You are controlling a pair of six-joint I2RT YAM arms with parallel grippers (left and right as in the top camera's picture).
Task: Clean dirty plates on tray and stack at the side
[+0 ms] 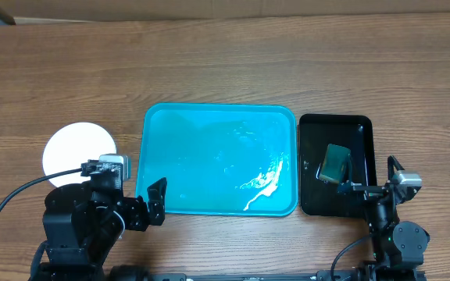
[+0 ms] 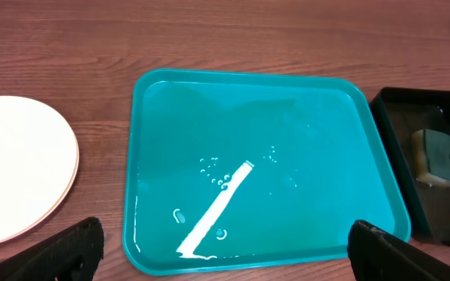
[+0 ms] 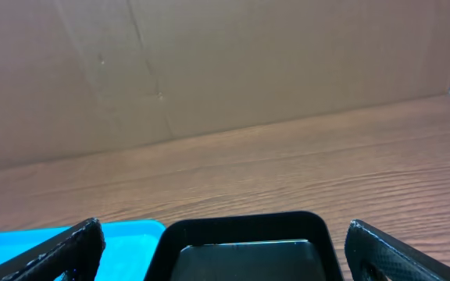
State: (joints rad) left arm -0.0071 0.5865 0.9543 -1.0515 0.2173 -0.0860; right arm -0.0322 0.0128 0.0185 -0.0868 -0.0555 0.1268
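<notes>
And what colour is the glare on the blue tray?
White glare; clearest in left wrist view.

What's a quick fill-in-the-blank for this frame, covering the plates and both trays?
The plates sit to the ____ of the turquoise tray.
The glare on that tray is ____.
The small tray holding the sponge is ____.
Missing words: left; white; black.

You see the plates (image 1: pixel 73 144) only in part: from overhead the left arm (image 1: pixel 80 222) covers the stack's near edge, and the left wrist view cuts it off at the left. You cannot count how many are stacked. The black tray (image 2: pixel 432 109) runs off that view's right edge; the right wrist view shows only its far end.
</notes>
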